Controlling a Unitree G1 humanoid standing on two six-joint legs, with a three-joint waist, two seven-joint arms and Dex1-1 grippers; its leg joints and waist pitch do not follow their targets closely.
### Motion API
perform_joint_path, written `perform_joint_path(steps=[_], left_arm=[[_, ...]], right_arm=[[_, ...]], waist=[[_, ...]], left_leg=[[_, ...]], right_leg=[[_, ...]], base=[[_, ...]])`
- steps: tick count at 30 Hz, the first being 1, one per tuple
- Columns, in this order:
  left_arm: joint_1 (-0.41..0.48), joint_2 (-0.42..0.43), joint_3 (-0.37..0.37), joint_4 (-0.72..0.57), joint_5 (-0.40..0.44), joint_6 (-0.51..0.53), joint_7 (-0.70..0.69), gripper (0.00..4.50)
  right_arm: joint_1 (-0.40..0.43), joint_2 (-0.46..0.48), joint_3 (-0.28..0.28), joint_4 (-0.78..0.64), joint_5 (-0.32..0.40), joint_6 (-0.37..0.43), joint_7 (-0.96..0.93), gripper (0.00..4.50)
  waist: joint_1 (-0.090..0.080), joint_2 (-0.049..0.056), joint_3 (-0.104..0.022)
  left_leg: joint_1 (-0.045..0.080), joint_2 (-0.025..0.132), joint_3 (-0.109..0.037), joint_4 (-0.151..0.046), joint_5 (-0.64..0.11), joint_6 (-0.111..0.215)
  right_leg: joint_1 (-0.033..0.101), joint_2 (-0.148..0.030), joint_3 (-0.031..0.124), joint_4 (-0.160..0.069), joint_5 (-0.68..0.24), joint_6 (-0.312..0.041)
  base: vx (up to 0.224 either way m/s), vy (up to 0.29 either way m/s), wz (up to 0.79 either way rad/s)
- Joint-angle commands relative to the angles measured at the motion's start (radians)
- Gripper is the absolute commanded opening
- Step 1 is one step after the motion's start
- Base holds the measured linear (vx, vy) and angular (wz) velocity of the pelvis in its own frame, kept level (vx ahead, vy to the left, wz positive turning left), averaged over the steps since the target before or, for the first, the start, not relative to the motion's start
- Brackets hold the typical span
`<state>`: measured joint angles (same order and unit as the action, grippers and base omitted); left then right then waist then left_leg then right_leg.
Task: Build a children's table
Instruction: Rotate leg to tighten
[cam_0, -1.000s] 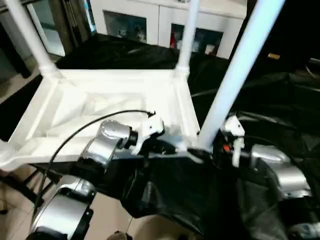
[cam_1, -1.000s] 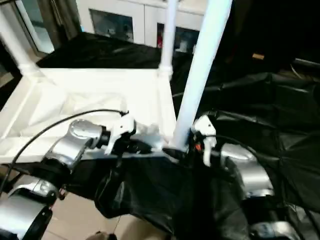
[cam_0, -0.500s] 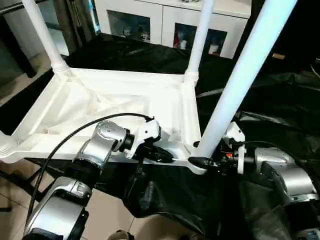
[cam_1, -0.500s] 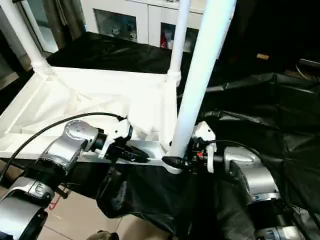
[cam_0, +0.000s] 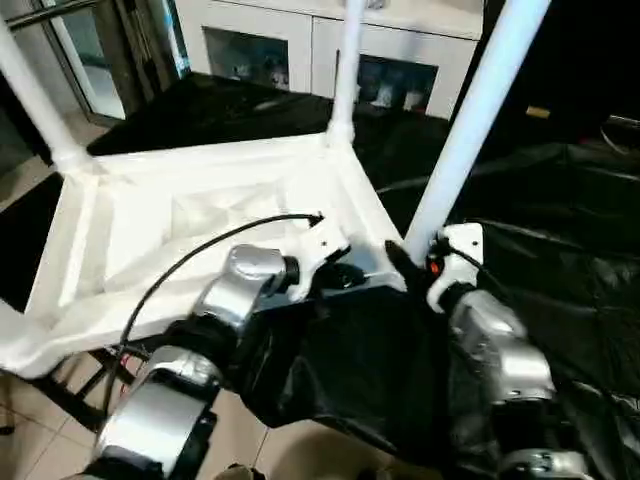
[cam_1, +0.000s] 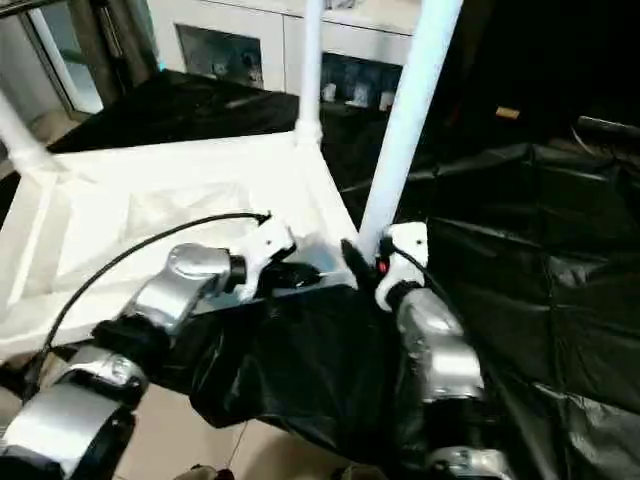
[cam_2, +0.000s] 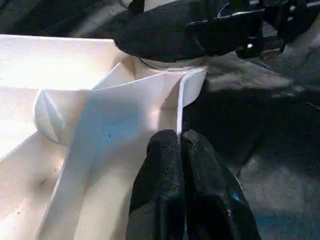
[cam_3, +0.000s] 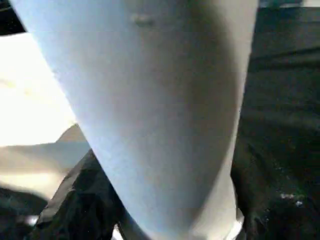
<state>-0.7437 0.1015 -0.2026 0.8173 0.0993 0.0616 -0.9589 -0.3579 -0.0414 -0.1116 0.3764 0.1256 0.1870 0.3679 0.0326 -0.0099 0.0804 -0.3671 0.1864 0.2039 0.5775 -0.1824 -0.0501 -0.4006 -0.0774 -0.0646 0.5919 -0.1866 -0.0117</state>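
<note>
At the centre of the head view, the white plastic rectangular tabletop (cam_0: 200, 220) lies upside down, ribbed underside up, on a black plastic sheet (cam_0: 560, 220). My left gripper (cam_2: 181, 145) is pinched shut on the thin edge of the tabletop's rim, just beside the near corner socket (cam_2: 170, 67); I judge I hold it there to steady the top against twisting. My right gripper (cam_0: 408, 262) is wrapped around the base of the long white tapered tubular leg (cam_0: 470, 120) that rises from that socket toward the upper right of the frame, its black fingers (cam_2: 165, 35) hugging the tube right above the socket, probably to seat or turn it home. Two more white legs (cam_0: 345, 65) stand in the far corners. A white glass-fronted cabinet (cam_0: 300, 50) stands along the top edge.
</note>
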Motion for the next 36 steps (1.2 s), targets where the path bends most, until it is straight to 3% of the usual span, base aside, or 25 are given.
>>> perform_joint_path(steps=[1, 2, 4, 10, 14, 18, 21, 23, 24, 25, 27, 30, 31, 32, 33, 36], left_arm=[[-0.039, -0.085, 0.008, -0.015, -0.037, -0.019, 0.070, 0.00], [-0.038, -0.085, 0.007, -0.016, -0.037, -0.020, 0.069, 0.00], [-0.024, -0.073, -0.008, -0.034, -0.039, -0.023, 0.027, 0.00], [0.011, -0.027, -0.036, -0.079, -0.046, -0.022, -0.093, 0.00], [0.029, 0.024, -0.055, -0.104, -0.056, -0.041, -0.203, 0.00], [0.041, 0.063, -0.064, -0.114, -0.066, -0.065, -0.282, 0.00], [0.055, 0.094, -0.076, -0.134, -0.071, -0.061, -0.348, 0.00], [0.061, 0.113, -0.078, -0.154, -0.083, -0.040, -0.397, 0.00], [0.063, 0.120, -0.078, -0.161, -0.087, -0.034, -0.412, 0.00], [0.064, 0.125, -0.077, -0.164, -0.089, -0.030, -0.421, 0.00], [0.067, 0.137, -0.081, -0.165, -0.087, -0.029, -0.436, 0.00], [0.072, 0.150, -0.079, -0.167, -0.084, -0.029, -0.438, 0.00], [0.077, 0.159, -0.078, -0.179, -0.091, -0.021, -0.454, 0.00], [0.079, 0.163, -0.079, -0.176, -0.091, -0.023, -0.460, 0.00], [0.080, 0.167, -0.078, -0.173, -0.091, -0.026, -0.466, 0.00], [0.087, 0.172, -0.079, -0.184, -0.089, -0.022, -0.467, 0.00]], right_arm=[[-0.002, 0.090, 0.135, 0.045, 0.012, 0.023, 0.078, 3.00], [-0.003, 0.090, 0.136, 0.045, 0.012, 0.023, 0.079, 3.35], [-0.004, 0.076, 0.139, 0.042, 0.024, 0.022, 0.115, 3.35], [0.004, -0.009, 0.164, 0.009, 0.021, 0.022, 0.244, 4.06], [0.015, -0.090, 0.197, -0.044, 0.059, 0.050, 0.412, 4.06], [0.027, -0.159, 0.233, -0.072, 0.068, 0.064, 0.537, 4.06], [0.040, -0.208, 0.251, -0.096, 0.081, 0.081, 0.629, 4.06], [0.048, -0.265, 0.255, -0.135, 0.106, 0.118, 0.716, 4.06], [0.048, -0.279, 0.255, -0.149, 0.116, 0.132, 0.734, 4.06], [0.047, -0.286, 0.255, -0.155, 0.124, 0.140, 0.745, 4.06], [0.043, -0.299, 0.257, -0.157, 0.138, 0.152, 0.768, 4.06], [0.036, -0.318, 0.269, -0.156, 0.140, 0.165, 0.808, 3.75], [0.028, -0.332, 0.279, -0.153, 0.138, 0.170, 0.840, 3.70], [0.022, -0.333, 0.280, -0.143, 0.139, 0.170, 0.849, 3.58], [0.017, -0.332, 0.282, -0.135, 0.140, 0.172, 0.857, 3.43], [0.013, -0.339, 0.289, -0.137, 0.135, 0.177, 0.863, 3.17]], waist=[[-0.002, -0.013, -0.059], [-0.002, -0.013, -0.059], [0.000, -0.014, -0.065], [0.003, -0.017, -0.073], [0.003, -0.011, -0.074], [0.003, -0.007, -0.073], [0.008, -0.001, -0.070], [0.011, -0.018, -0.073], [0.016, -0.010, -0.072], [0.019, -0.018, -0.071], [0.022, -0.019, -0.069], [0.027, -0.019, -0.067], [0.029, -0.029, -0.069], [0.030, -0.031, -0.067], [0.031, -0.024, -0.066], [0.028, -0.028, -0.071]], left_leg=[[0.012, 0.049, -0.028, -0.073, -0.229, 0.040], [0.012, 0.049, -0.027, -0.072, -0.224, 0.044], [0.011, 0.049, -0.026, -0.069, -0.202, 0.055], [0.004, 0.049, -0.024, -0.061, -0.140, 0.086], [0.005, 0.048, -0.022, -0.056, -0.107, 0.122], [0.006, 0.050, -0.021, -0.054, -0.106, 0.132], [0.009, 0.055, -0.020, -0.057, -0.131, 0.122], [0.011, 0.056, -0.018, -0.055, -0.145, 0.116], [0.010, 0.058, -0.019, -0.055, -0.144, 0.112], [0.009, 0.057, -0.019, -0.055, -0.146, 0.109], [0.009, 0.056, -0.018, -0.055, -0.146, 0.104], [0.011, 0.056, -0.019, -0.055, -0.162, 0.086], [0.012, 0.057, -0.019, -0.055, -0.154, 0.084], [0.010, 0.056, -0.019, -0.055, -0.151, 0.086], [0.011, 0.056, -0.019, -0.056, -0.149, 0.085], [0.013, 0.057, -0.019, -0.055, -0.145, 0.076]], right_leg=[[0.033, -0.078, 0.054, -0.092, -0.357, -0.174], [0.034, -0.079, 0.054, -0.090, -0.344, -0.178], [0.039, -0.080, 0.054, -0.085, -0.304, -0.192], [0.050, -0.079, 0.052, -0.070, -0.209, -0.216], [0.053, -0.074, 0.052, -0.060, -0.112, -0.248], [0.052, -0.072, 0.052, -0.053, -0.060, -0.277], [0.052, -0.071, 0.050, -0.055, -0.075, -0.289], [0.055, -0.070, 0.049, -0.055, -0.105, -0.286], [0.053, -0.073, 0.049, -0.054, -0.125, -0.283], [0.053, -0.074, 0.049, -0.055, -0.150, -0.274], [0.049, -0.075, 0.050, -0.058, -0.182, -0.261], [0.045, -0.077, 0.051, -0.064, -0.234, -0.242], [0.045, -0.078, 0.051, -0.061, -0.238, -0.237], [0.045, -0.077, 0.050, -0.062, -0.243, -0.233], [0.042, -0.078, 0.051, -0.063, -0.248, -0.229], [0.043, -0.077, 0.051, -0.061, -0.230, -0.231]], base=[[0.000, 0.000, 0.00], [0.000, 0.000, 0.00], [0.000, 0.000, 0.00], [0.000, 0.000, 0.00], [0.000, 0.000, 0.00], [0.000, 0.000, 0.00], [0.000, 0.000, 0.00], [0.000, 0.000, 0.00], [0.000, 0.000, 0.00], [0.000, 0.000, 0.00], [0.000, 0.000, 0.00], [0.000, 0.000, 0.00], [0.000, 0.000, 0.00], [0.000, 0.000, 0.00], [0.000, 0.000, 0.00], [0.000, 0.000, 0.00]])
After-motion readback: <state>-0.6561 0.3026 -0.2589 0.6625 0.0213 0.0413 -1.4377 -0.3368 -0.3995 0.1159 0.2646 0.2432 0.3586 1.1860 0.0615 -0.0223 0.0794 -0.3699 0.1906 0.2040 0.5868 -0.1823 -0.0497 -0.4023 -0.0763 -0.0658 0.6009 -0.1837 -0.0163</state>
